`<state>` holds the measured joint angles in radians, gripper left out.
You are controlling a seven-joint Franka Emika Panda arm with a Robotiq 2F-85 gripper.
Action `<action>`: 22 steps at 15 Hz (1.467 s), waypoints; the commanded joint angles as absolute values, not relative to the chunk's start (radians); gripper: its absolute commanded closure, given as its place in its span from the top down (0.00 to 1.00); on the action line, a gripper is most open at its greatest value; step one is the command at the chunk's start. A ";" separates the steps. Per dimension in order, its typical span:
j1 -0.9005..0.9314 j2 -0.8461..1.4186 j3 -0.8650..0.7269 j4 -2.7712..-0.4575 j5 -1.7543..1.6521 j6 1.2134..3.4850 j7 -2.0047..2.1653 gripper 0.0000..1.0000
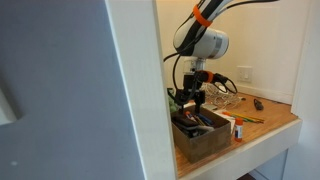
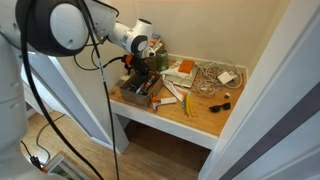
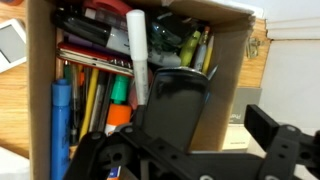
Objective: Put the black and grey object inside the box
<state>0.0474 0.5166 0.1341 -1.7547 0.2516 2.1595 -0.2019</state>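
While over box, slab lengthwise.

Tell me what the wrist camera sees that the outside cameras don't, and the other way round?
Only the wrist view shows clearly: pens and a white marker packed inside the box, with the black and grey object over them. Only an exterior view: the robot arm and a tangle of pale wires. Both: the box and the gripper.
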 commanded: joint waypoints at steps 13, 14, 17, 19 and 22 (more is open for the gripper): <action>-0.036 0.212 0.038 -1.810 -0.100 1.832 -0.507 1.00; -0.045 0.206 0.027 -1.811 -0.078 1.839 -0.481 1.00; -0.069 0.184 0.001 -1.832 -0.026 1.874 -0.395 1.00; -0.066 0.223 0.004 -1.783 -0.052 1.843 -0.432 1.00; -0.075 0.210 -0.004 -1.801 -0.039 1.865 -0.427 1.00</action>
